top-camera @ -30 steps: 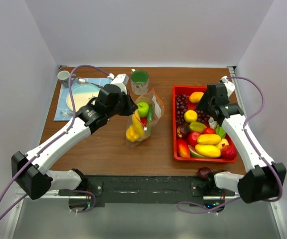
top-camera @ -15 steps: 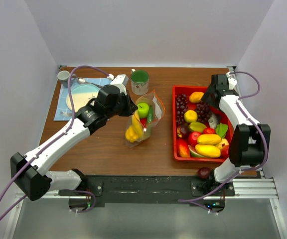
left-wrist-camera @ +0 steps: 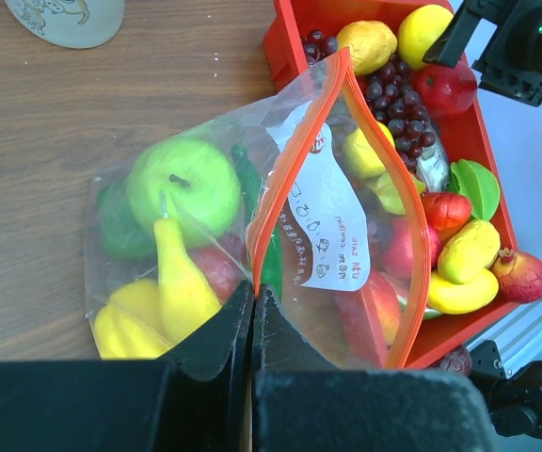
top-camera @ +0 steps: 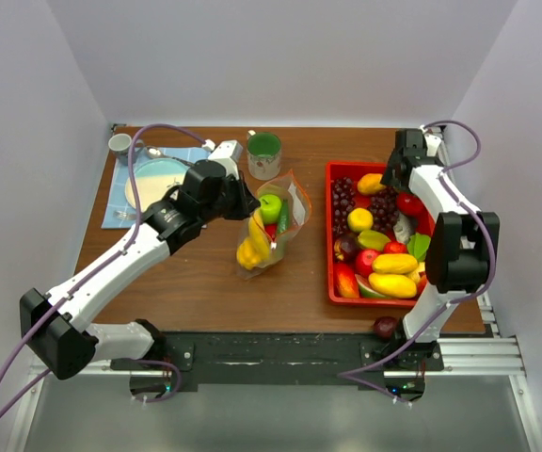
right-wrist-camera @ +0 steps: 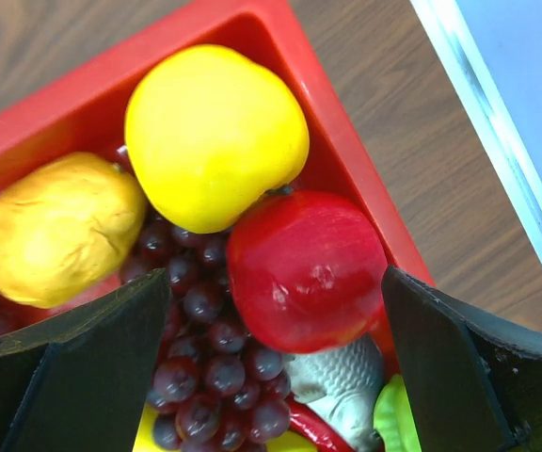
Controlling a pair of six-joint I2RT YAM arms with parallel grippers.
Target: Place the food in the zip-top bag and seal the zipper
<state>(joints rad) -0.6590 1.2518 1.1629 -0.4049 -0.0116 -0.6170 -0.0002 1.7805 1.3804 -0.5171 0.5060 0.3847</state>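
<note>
The zip-top bag [top-camera: 273, 221] lies mid-table, mouth gaping toward the red tray [top-camera: 331, 235]. It holds a green apple [left-wrist-camera: 182, 179] and yellow food [left-wrist-camera: 182, 282]. My left gripper [left-wrist-camera: 253, 294] is shut on the orange-red zipper [left-wrist-camera: 273, 193] at the near end of the mouth. More food fills the tray. My right gripper [right-wrist-camera: 276, 275] hangs open over the tray's far right corner. A red apple [right-wrist-camera: 304, 268] lies between and below its fingers, ungripped. Beside it are a yellow fruit [right-wrist-camera: 215, 132], purple grapes [right-wrist-camera: 205, 348] and a yellow-orange lump [right-wrist-camera: 59, 226].
A green cup [top-camera: 263, 153] stands just behind the bag. A plate [top-camera: 153, 179] on a blue mat and a small mug [top-camera: 120, 143] sit at the back left. A dark fruit [top-camera: 385, 327] lies on the table by the right arm's base. A toy fish [right-wrist-camera: 342, 381] lies in the tray.
My right arm has swung to the tray's far right corner and its jaws have spread wider; the red apple now shows there. The left arm and bag have not moved.
</note>
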